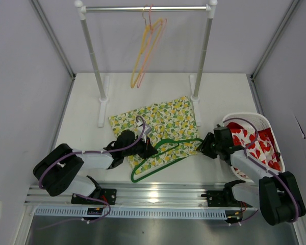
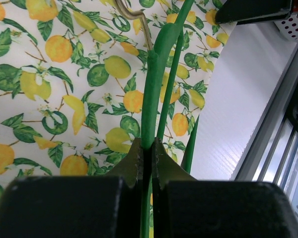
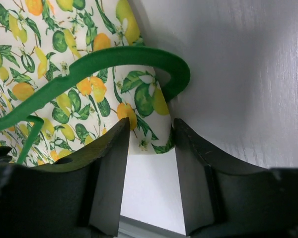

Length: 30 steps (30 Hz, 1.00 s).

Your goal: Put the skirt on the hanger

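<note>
The lemon-print skirt (image 1: pixel 155 120) lies flat on the table, also seen in the left wrist view (image 2: pixel 64 84) and the right wrist view (image 3: pixel 64 64). A green hanger (image 1: pixel 166 153) lies across its near right part, metal hook (image 1: pixel 141 122) pointing to the back. My left gripper (image 1: pixel 147 149) is shut on the green hanger's bar (image 2: pixel 150 109). My right gripper (image 1: pixel 205 147) is open and empty at the skirt's right corner (image 3: pixel 149 134), just short of the hanger's curved end (image 3: pixel 176 74).
A clothes rack (image 1: pixel 148 9) stands at the back with yellow and pink hangers (image 1: pixel 147 51) hung on it. A white basket (image 1: pixel 257 143) holding red-printed cloth sits at the right. The metal rail (image 1: pixel 158 191) runs along the near table edge.
</note>
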{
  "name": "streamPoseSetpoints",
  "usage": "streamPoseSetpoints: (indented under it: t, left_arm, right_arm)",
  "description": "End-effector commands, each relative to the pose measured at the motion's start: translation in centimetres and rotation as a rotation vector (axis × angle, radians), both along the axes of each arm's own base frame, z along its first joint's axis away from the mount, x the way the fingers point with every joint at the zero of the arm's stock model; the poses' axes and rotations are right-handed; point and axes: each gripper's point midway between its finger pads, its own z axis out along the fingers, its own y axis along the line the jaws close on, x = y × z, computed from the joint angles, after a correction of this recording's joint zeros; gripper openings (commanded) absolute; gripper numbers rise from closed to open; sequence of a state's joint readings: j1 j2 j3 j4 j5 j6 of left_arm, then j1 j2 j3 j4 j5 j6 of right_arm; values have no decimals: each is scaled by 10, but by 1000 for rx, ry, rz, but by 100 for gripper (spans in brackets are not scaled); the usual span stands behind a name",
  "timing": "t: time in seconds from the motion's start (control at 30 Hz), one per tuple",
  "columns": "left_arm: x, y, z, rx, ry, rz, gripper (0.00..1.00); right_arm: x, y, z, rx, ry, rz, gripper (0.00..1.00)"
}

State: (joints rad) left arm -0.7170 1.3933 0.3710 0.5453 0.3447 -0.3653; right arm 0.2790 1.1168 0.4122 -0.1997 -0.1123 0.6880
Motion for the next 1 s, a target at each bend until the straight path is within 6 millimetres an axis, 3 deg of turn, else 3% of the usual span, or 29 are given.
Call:
streamPoseSetpoints:
  t: [0.0,0.1,0.2,0.47,0.97]
  left_arm:
    - [11,15,-16,99,-42,38,0]
    - [10,15,-17,100,-41,37,0]
    - [12,16,-17,103,-43,47,0]
    - [14,16,-21,93,-38,65,0]
    - [26,25,-31,136,-56,144,0]
  right_arm:
    - [8,2,0,15,-35,-22,43]
    - [9,-3,8,-8,-35,-50,21]
    - [15,-5,26,-18,-65,-52,13]
    - [26,-12,66,-29,-82,-44,10]
    - [28,-31,74,-59,-41,-50,9]
